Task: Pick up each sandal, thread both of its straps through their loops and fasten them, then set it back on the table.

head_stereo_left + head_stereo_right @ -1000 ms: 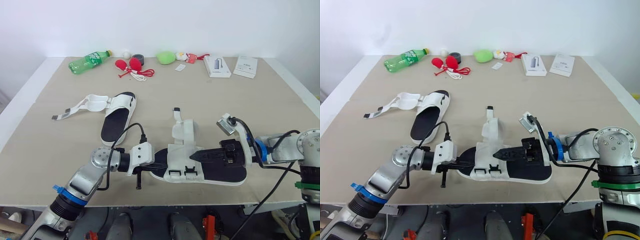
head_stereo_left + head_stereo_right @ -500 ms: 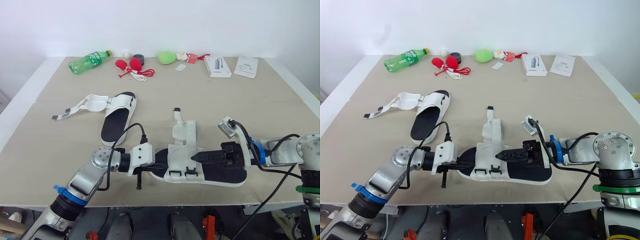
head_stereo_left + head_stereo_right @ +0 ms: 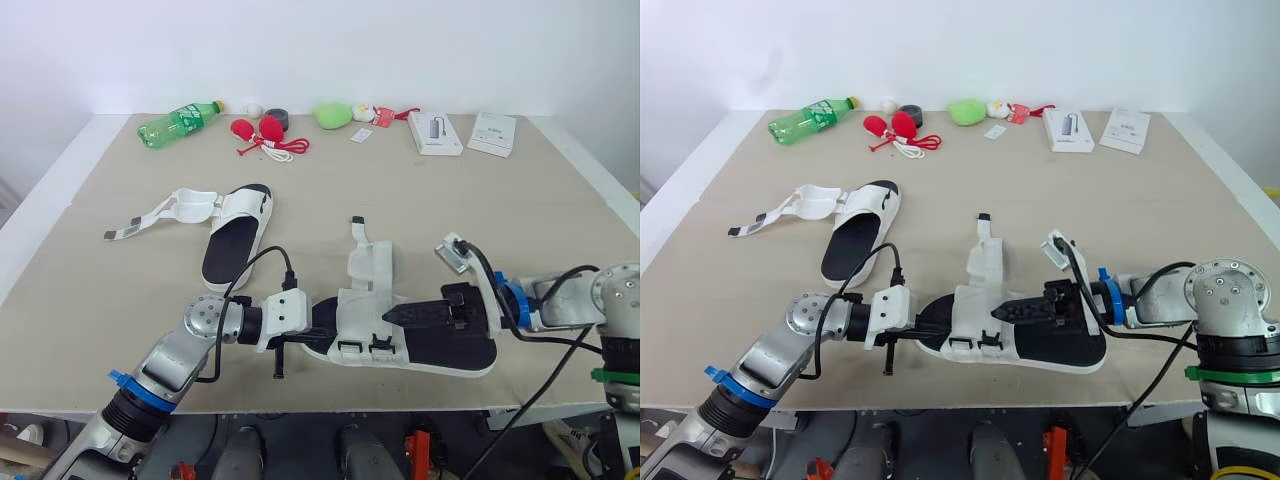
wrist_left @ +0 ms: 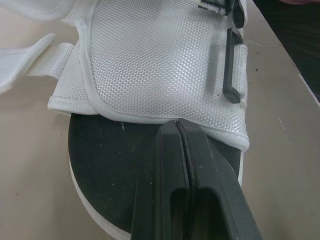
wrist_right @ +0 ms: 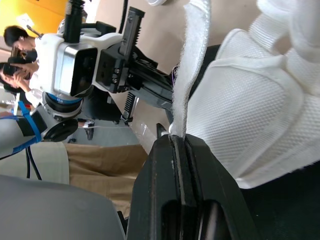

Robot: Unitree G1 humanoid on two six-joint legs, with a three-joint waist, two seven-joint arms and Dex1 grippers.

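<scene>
Open table [image 3: 500, 215] lies between the near sandal [image 3: 440, 350] and the far-edge row of green bottle [image 3: 178, 122] and boxes [image 3: 435, 132]. The second sandal [image 3: 235, 235], straps splayed left, takes the left middle. The left gripper [image 3: 328, 335] and right gripper [image 3: 388, 317] flank the near sandal, barring both its ends.

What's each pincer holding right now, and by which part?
Right pincer pinches the near sandal's white strap by its edge. Left pincer is shut on nothing, over the insole.

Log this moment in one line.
left jaws shut at sandal toe | right jaws shut on strap | far sandal unfastened
</scene>
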